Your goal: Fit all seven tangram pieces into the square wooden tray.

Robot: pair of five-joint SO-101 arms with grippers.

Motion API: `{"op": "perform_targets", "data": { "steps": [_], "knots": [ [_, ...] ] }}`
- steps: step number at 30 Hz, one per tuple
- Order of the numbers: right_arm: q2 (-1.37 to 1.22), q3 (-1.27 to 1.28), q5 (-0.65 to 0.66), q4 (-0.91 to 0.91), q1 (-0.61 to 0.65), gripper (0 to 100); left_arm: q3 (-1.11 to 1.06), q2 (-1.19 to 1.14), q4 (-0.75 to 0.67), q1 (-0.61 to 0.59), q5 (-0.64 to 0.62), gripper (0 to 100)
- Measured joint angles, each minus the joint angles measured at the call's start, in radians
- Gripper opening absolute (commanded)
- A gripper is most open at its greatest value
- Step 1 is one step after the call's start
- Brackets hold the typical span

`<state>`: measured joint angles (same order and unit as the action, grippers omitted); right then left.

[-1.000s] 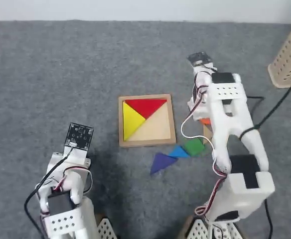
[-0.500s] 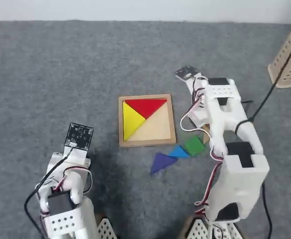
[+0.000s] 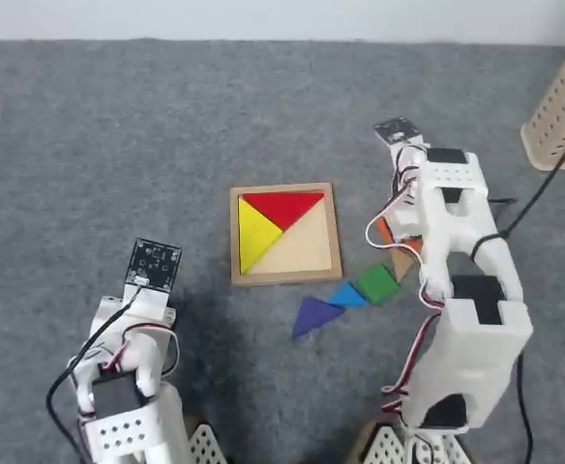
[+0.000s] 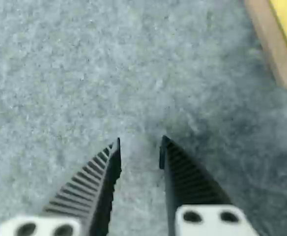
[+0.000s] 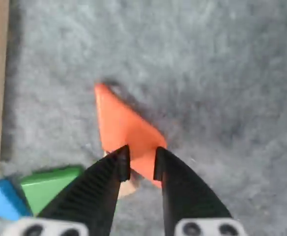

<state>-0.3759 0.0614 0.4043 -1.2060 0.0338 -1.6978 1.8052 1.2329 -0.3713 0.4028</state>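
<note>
The square wooden tray (image 3: 333, 232) holds a red triangle (image 3: 284, 207) and a yellow triangle (image 3: 252, 233). On the carpet in front of it lie a purple triangle (image 3: 313, 314), a blue triangle (image 3: 348, 295), a green square (image 3: 377, 283) and a tan piece (image 3: 404, 261). My right gripper (image 5: 140, 156) is partly open over an orange piece (image 5: 124, 128), which casts a shadow on the carpet; the green square (image 5: 50, 189) lies beside it. The right arm (image 3: 447, 193) stands right of the tray. My left gripper (image 4: 139, 145) is open over bare carpet, near the tray's corner (image 4: 269, 46).
A beige perforated basket (image 3: 563, 106) stands at the far right edge. The left arm (image 3: 133, 338) sits at the front left. Grey carpet stretches behind and left of the tray.
The right arm swung left toward the tray, then back to the right, with the orange piece staying under its gripper. The left arm has kept still.
</note>
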Motion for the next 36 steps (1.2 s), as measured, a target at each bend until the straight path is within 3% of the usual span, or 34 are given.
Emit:
{"op": "perform_targets", "data": {
  "steps": [7, 13, 16, 31, 36],
  "knots": [
    [0.031, -0.058, 0.12, -0.078, 0.002, 8.7, 0.0, 0.0, 0.0, 0.0, 0.0, 12],
    [0.044, 0.006, 0.31, -0.068, 0.012, 22.2, 0.0, 0.0, 0.0, 0.0, 0.0, 12],
    [0.044, 0.066, 0.354, -0.021, 0.037, 23.2, 0.0, 0.0, 0.0, 0.0, 0.0, 12],
    [-0.011, 0.094, 0.342, 0.126, 0.032, 22.6, 0.0, 0.0, 0.0, 0.0, 0.0, 12],
    [-0.026, 0.091, 0.336, 0.141, 0.032, 8.4, 0.0, 0.0, 0.0, 0.0, 0.0, 12]
  ]
}}
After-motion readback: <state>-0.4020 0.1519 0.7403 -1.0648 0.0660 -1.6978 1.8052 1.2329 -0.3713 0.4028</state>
